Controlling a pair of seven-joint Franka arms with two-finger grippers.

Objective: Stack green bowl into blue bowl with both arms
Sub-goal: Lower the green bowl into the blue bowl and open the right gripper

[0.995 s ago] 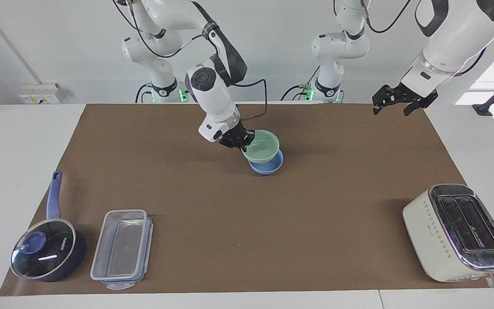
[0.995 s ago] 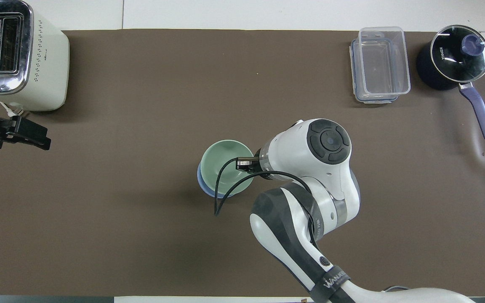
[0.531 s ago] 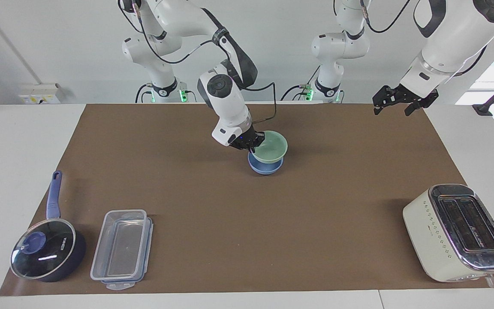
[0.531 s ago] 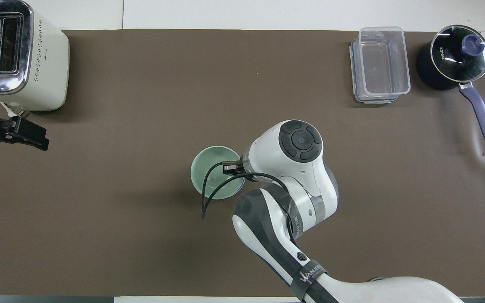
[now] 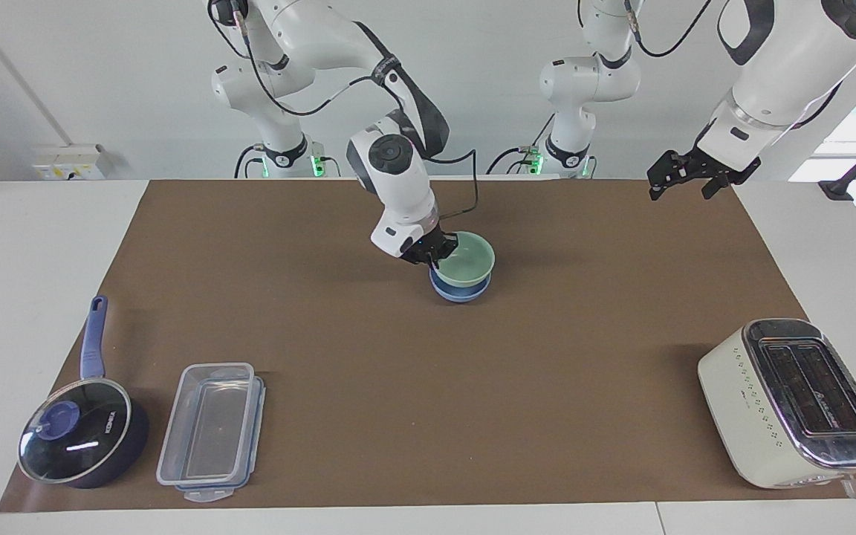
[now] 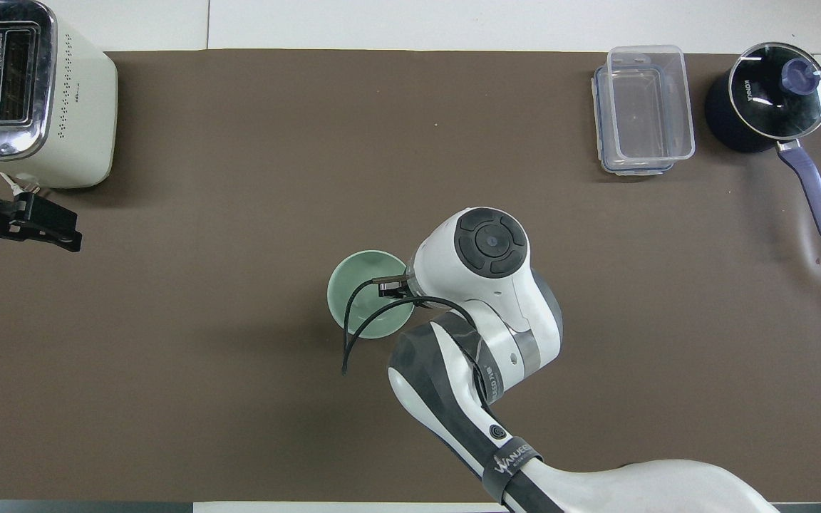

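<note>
The pale green bowl (image 5: 472, 257) sits nested in the blue bowl (image 5: 461, 290) in the middle of the brown mat. In the overhead view the green bowl (image 6: 362, 291) covers the blue bowl almost entirely. My right gripper (image 5: 436, 251) is shut on the green bowl's rim, on the side toward the right arm's end of the table. In the overhead view the right wrist hides its fingers. My left gripper (image 5: 683, 178) is open and empty. It waits in the air over the mat's edge at the left arm's end, and also shows in the overhead view (image 6: 40, 226).
A cream toaster (image 5: 792, 401) stands at the left arm's end, farther from the robots. A clear lidded container (image 5: 209, 431) and a dark pot with a glass lid and blue handle (image 5: 82, 435) stand at the right arm's end, also farther from the robots.
My right gripper has carried the green bowl a little toward the left arm's end and lowered it into the blue bowl. The left arm has barely moved.
</note>
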